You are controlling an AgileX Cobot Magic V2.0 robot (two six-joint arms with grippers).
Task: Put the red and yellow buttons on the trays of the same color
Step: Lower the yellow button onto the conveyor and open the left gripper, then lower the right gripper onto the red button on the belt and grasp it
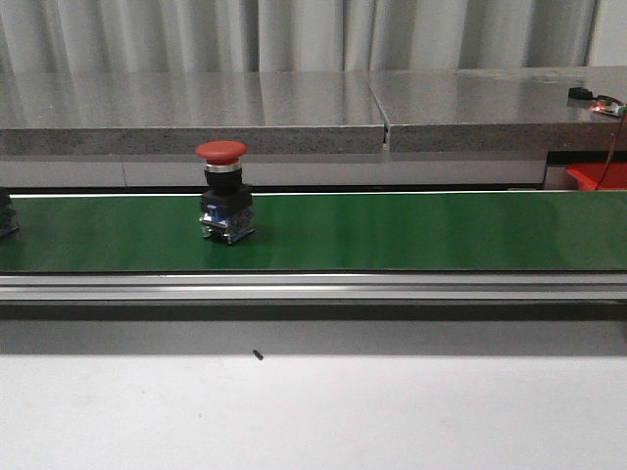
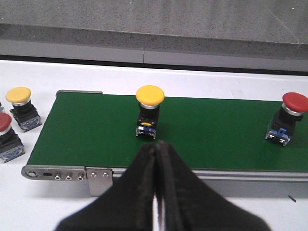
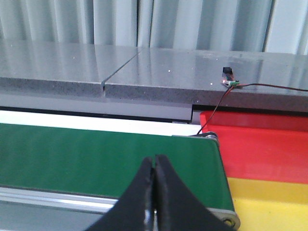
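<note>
A red button (image 1: 223,191) stands upright on the green belt (image 1: 392,230), left of centre; the left wrist view also shows this red button (image 2: 288,119). A yellow button (image 2: 149,111) stands on the belt just beyond my left gripper (image 2: 158,144), which is shut and empty. Beside the belt's end, on the white table, stand another yellow button (image 2: 22,108) and another red button (image 2: 6,136). My right gripper (image 3: 154,159) is shut and empty over the belt's other end, near the red tray (image 3: 260,144) and the yellow tray (image 3: 269,207).
A grey stone ledge (image 1: 294,113) runs behind the belt, with a small sensor and wire (image 3: 230,82) on it. The belt's metal rail (image 1: 313,286) runs along the front. A small dark speck (image 1: 258,354) lies on the white table.
</note>
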